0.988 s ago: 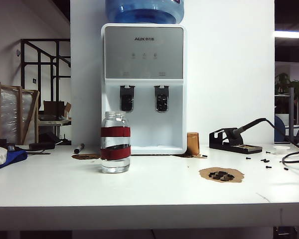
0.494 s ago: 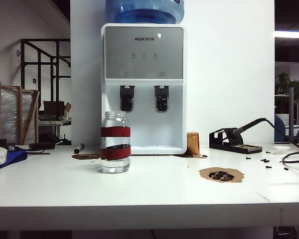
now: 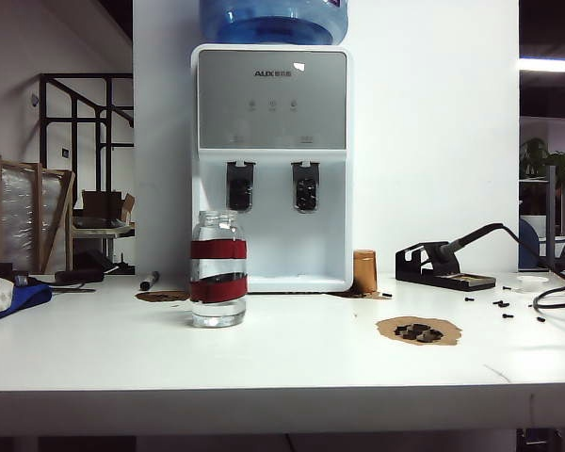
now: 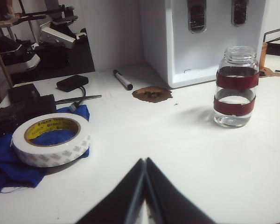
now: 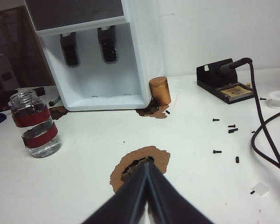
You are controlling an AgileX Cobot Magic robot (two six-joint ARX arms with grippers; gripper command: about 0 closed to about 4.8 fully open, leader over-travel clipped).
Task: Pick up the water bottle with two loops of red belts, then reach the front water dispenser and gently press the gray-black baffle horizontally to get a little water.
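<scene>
The water bottle [image 3: 217,269], clear glass with two red bands, stands upright on the white table in front of the water dispenser [image 3: 271,160]; it also shows as the bottle [image 4: 235,87] and the bottle [image 5: 35,124]. The gray-black baffle [image 3: 239,185] is the dispenser's left lever, beside its twin on the right [image 3: 306,185]. Neither arm appears in the exterior view. My left gripper [image 4: 145,161] is shut and empty, well short of the bottle, low over the table. Shut and empty as well, my right gripper [image 5: 147,164] hovers short of a brown patch [image 5: 140,165].
A tape roll [image 4: 52,138] lies on blue cloth [image 4: 9,163] at the left, with a marker [image 4: 123,80] further back. A copper-brown cylinder [image 3: 364,271] stands by the dispenser. A soldering iron stand [image 3: 444,265], a black cable [image 5: 266,135] and several loose screws [image 5: 231,129] occupy the right.
</scene>
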